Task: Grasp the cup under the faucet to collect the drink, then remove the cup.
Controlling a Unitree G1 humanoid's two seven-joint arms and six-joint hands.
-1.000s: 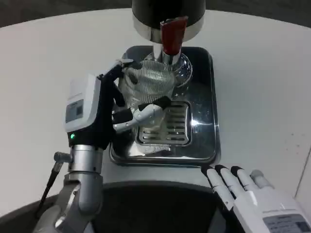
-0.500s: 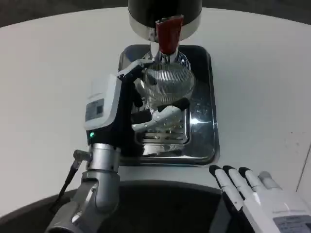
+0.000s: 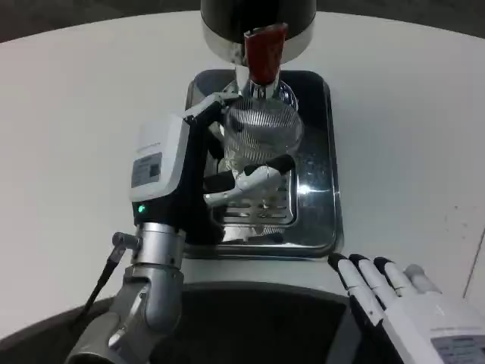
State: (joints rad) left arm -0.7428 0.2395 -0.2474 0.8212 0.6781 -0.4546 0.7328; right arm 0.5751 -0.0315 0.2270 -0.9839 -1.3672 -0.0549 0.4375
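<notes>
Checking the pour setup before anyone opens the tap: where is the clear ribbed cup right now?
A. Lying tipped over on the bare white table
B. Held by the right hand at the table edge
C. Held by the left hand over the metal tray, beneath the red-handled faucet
C: the left hand wraps its fingers around the cup, which sits directly below the faucet over the drip tray.

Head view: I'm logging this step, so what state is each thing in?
Cup: upright under the faucet, held by left hand.
Faucet: red lever, no visible flow.
Left hand: grips the cup.
Right hand: holds nothing, fingers straight.
Tray: flat on table.
</notes>
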